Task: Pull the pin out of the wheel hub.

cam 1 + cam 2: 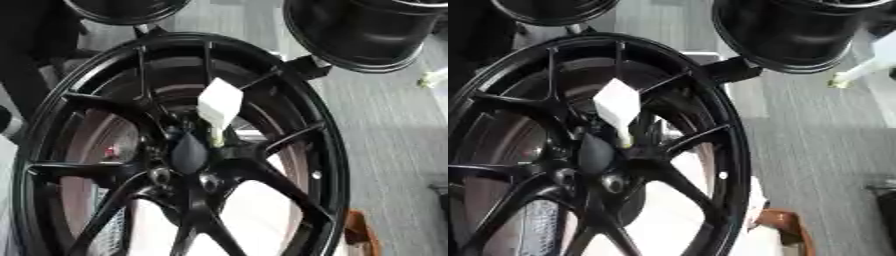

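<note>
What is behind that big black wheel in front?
Through the spokes of the big black wheel a brownish disc shows. Above it hang two more dark rims. The white-tagged pin sits at the hub; its seat is hidden.

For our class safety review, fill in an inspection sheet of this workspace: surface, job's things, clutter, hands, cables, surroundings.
Surface: grey floor behind the wheel.
Job's things: black spoked wheel lying flat; white pin with a broad white head, still seated at the wheel hub.
Clutter: brown object at the wheel's lower right; small white thing at the right edge.
Hands: nothing seen.
Cables: nothing seen.
Surroundings: a second black wheel at upper right, a third rim at top left.
</note>
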Available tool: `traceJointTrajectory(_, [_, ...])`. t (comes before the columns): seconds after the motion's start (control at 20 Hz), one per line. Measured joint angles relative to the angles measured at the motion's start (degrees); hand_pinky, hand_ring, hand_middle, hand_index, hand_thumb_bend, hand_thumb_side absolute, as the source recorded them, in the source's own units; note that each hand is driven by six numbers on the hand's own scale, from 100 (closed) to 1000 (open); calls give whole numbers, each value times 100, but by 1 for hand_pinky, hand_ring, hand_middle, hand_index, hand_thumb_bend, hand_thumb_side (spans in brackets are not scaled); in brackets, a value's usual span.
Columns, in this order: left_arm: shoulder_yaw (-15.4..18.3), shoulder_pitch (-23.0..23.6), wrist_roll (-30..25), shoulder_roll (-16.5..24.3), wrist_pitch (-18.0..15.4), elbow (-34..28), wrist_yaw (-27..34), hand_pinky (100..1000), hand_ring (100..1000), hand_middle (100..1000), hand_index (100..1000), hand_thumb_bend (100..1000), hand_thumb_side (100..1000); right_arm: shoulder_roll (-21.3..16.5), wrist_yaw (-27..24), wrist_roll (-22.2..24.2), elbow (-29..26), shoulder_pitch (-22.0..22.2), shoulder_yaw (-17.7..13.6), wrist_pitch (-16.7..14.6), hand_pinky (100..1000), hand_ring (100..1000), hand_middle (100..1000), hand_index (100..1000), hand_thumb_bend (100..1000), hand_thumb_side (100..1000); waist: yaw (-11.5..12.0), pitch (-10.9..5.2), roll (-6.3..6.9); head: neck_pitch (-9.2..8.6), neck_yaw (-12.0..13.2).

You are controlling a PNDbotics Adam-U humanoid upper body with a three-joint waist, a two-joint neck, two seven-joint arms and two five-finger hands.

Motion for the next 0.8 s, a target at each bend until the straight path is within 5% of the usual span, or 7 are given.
traceJointTrajectory(0.15, [0,8,0,0,0,3,2,819,824,736,849,301,803,0,304,92,133,81,-58,114,918,912,844,825,486,275,-14,-23,26,1,10])
traceJointTrajectory(0.5, [0,29,0,0,0,4,5,820,824,737,849,300,803,5,515,252,327,84,-106,240,918,911,838,826,469,288,-22,-44,36,5,10])
traceJointTrajectory(0.8, [0,30,0,0,0,4,9,820,824,737,848,298,803,62,473,81,302,17,-138,214,908,854,774,782,301,314,-28,-45,62,8,8])
